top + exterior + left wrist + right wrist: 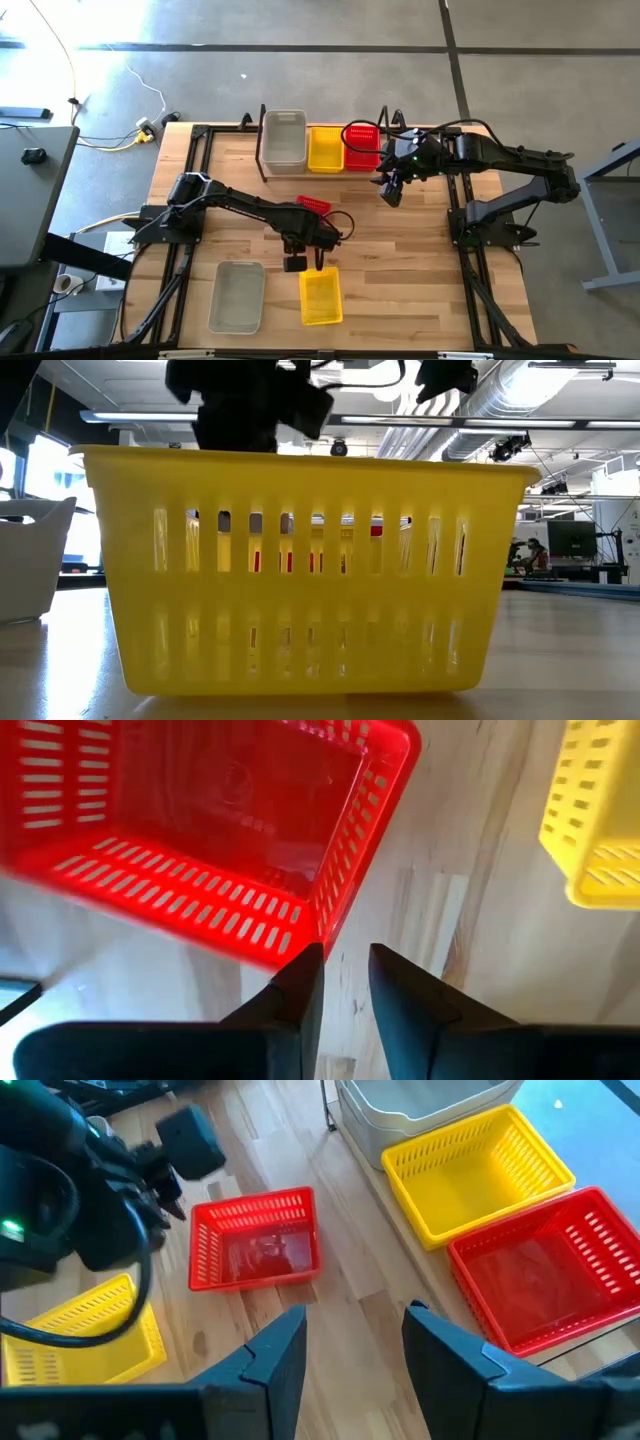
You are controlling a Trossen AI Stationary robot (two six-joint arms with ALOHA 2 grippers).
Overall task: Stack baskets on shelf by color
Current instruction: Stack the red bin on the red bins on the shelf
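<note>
Left gripper [345,982]: fingers narrowly parted, empty, just off the loose red basket's [215,815] slotted corner.
Right gripper [355,1345]: fingers apart, empty, beside the shelf [262,150].
Open room: bare wood table [420,260] between baskets.
Shelf: grey-white, yellow, red baskets side by side.

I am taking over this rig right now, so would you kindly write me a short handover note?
Left gripper: mid-table, fingers nearly closed, holding nothing, between the loose red basket and the loose yellow basket.
Right gripper: open and empty, in front of the shelf.
Shelf: grey-white baskets at one end, yellow in the middle, red at the other end; the count in each stack is not clear.
Loose on the table: the red basket, the yellow basket and a grey-white basket at the near edge.
Left: stack each by colour.
</note>
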